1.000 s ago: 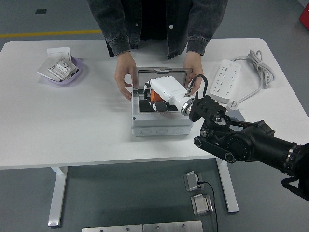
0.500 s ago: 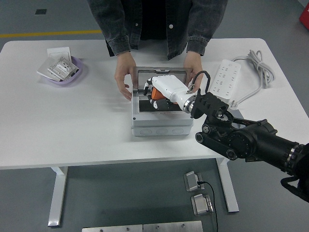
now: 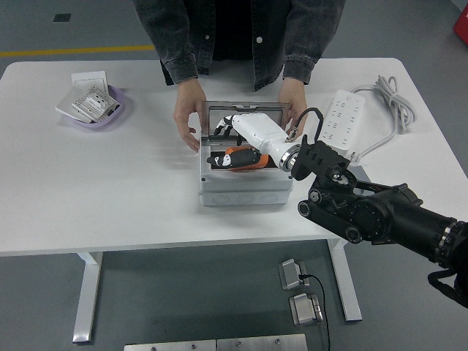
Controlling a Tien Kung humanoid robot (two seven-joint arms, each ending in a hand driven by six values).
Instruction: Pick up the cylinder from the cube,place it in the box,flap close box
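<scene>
Table (image 3: 110, 190): white, wide; holds everything below.

Person (image 3: 241, 29): at twelve o'clock, both hands (image 3: 186, 117) steadying the box, one at each far corner beside the raised flap.

My right arm: enters from four o'clock, black, reaching up to the box. Left arm not in view.

Box (image 3: 245, 191): grey, centre of table, open on top, dark floor inside.

Power strip (image 3: 341, 121): two o'clock of the box, well apart, cable trailing right.

Flap (image 3: 245, 110): upright at the box's far edge.

Bowl (image 3: 99, 108): purple, ten o'clock, packets in it.

My right hand (image 3: 252, 135): white, over the box's far half. My fingers have spread.

Cylinder (image 3: 238, 158): orange, lying on its side inside the box, just under my hand.

Step in hand, as I judge it: release cleanly, lift straight up clear of the rim, then push the flap toward six o'clock, avoiding the person's hands.
</scene>
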